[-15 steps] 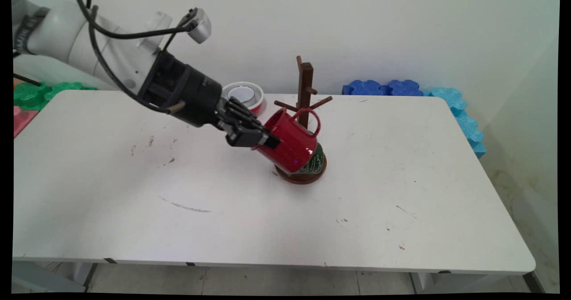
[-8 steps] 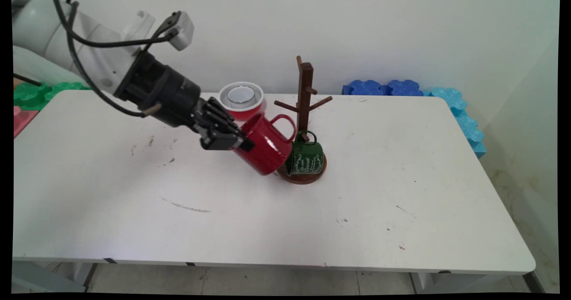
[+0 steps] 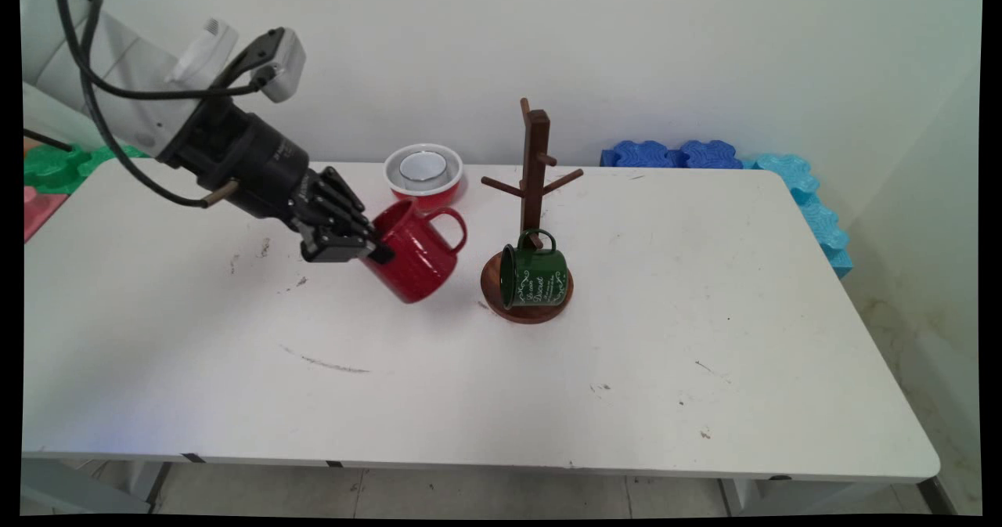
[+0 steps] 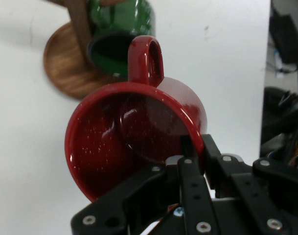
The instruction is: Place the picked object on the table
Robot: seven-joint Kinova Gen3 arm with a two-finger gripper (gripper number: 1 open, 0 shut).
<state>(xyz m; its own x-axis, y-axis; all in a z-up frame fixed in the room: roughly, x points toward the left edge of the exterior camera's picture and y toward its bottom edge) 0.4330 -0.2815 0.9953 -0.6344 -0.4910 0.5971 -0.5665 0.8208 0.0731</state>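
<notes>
My gripper is shut on the rim of a red speckled mug. I hold the mug tilted above the table, its handle pointing right toward the wooden mug tree. A green mug with white lettering hangs by its handle from a low peg over the tree's round base, about a hand's width right of the red mug. In the hand view one finger is inside the red mug and the other outside its wall.
A red bowl with a white inside stands behind the red mug near the table's far edge. Blue foam blocks line the wall at right, green foam at far left. The white table carries scuff marks.
The arm has drawn back to the left with the red mug, carrying it away from the mug tree and uncovering the green mug on the tree.
</notes>
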